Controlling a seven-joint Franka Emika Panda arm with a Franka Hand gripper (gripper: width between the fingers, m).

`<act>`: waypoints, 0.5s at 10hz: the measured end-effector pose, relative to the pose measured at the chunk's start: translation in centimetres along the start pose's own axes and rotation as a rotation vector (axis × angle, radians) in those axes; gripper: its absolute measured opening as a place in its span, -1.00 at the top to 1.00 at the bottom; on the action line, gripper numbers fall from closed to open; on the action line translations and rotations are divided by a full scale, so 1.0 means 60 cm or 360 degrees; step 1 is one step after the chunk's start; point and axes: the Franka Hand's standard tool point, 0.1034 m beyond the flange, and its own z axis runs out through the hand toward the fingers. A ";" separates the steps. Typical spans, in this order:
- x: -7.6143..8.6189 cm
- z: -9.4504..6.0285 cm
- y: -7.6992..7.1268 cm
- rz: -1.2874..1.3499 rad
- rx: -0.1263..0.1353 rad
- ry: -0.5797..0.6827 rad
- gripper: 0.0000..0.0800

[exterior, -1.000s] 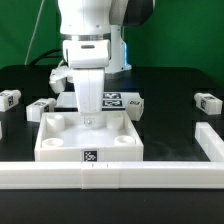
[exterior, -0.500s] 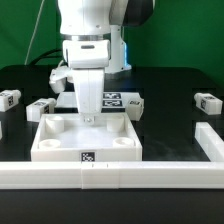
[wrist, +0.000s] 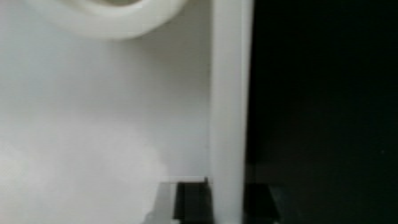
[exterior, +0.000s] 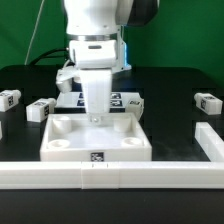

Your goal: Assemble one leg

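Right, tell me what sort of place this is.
Probably a robotics lab bench: a white robot arm hangs over a black table, small chunky white plastic blocks carry black-and-white marker tags, and a thin flat white marker board lies on the table.

No legible text or numbers.

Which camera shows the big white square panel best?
The exterior view: nearly the whole panel shows, corner sockets included. The wrist view gives only a close, blurry patch of the panel with one socket's rim.
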 end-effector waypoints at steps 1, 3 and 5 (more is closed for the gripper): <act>0.020 -0.001 0.004 -0.0012 -0.0002 0.0009 0.86; 0.057 -0.001 0.013 0.0000 0.0032 0.0036 0.86; 0.092 0.004 0.024 0.0082 0.0019 0.0058 0.86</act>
